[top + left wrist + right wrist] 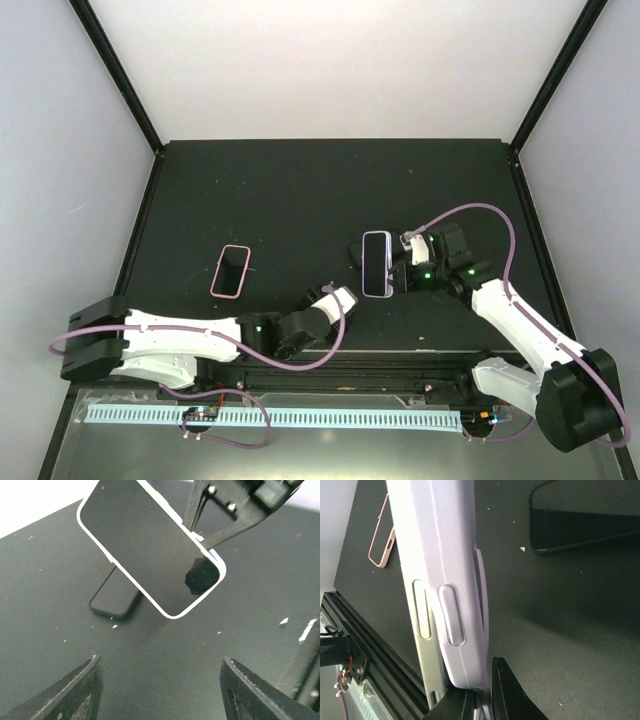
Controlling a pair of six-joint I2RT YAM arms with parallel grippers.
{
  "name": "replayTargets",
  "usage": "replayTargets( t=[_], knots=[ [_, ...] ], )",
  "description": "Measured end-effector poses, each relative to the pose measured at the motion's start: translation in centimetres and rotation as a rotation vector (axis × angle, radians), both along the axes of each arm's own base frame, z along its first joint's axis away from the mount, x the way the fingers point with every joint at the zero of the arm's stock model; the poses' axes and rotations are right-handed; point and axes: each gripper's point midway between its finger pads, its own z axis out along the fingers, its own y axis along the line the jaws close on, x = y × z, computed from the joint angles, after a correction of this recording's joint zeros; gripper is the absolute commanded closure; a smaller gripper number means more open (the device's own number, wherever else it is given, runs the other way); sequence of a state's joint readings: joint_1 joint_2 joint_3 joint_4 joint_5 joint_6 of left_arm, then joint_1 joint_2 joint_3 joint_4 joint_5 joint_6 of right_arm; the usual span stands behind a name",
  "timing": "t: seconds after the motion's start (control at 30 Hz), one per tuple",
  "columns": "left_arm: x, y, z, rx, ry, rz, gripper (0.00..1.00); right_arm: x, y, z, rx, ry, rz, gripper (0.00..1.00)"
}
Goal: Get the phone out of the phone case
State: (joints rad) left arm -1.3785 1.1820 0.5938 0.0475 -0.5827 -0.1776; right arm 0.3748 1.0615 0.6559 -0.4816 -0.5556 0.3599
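Observation:
The phone [377, 262] has a dark screen [150, 545] and sits in a pale lavender phone case [447, 580]. It hangs tilted above the black table. My right gripper [398, 268] is shut on one long edge of the cased phone, its fingers [220, 525] pinching the case rim [485, 690]. A pale metal strip of the phone's side [422, 625] shows beside the case wall. My left gripper [345, 296] is open [160, 661] and holds nothing. It sits low over the mat, just short of the phone's near end.
A pink bumper case [231, 271] lies flat on the mat left of centre [382, 535]. A dark phone-sized slab [114, 602] lies on the table under the raised phone [585, 525]. Black frame posts and a rail edge the mat.

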Motion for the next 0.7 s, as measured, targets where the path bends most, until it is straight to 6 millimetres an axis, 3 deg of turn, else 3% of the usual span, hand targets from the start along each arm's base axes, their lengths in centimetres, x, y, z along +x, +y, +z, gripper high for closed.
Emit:
replayTargets(
  t=[0.13, 0.27, 0.57, 0.7],
  knots=[
    [0.3, -1.2, -1.0, 0.059, -0.019, -0.009, 0.17, -0.4, 0.0, -1.6, 0.016, 0.066, -0.027, 0.99],
    [0.8, -1.7, 0.1, 0.025, -0.039, 0.004, 0.17, -0.7, 0.2, -2.6, 0.039, 0.130, -0.058, 0.99],
    [0.4, -2.9, 2.7, -0.063, -0.040, -0.065, 0.17, 1.8, 1.3, -3.6, -0.011, 0.289, -0.073, 0.99],
    [1.5, -3.2, 2.4, -0.043, -0.040, -0.069, 0.18, 0.9, 1.3, -4.3, -0.029, 0.364, -0.055, 0.99]
  ],
)
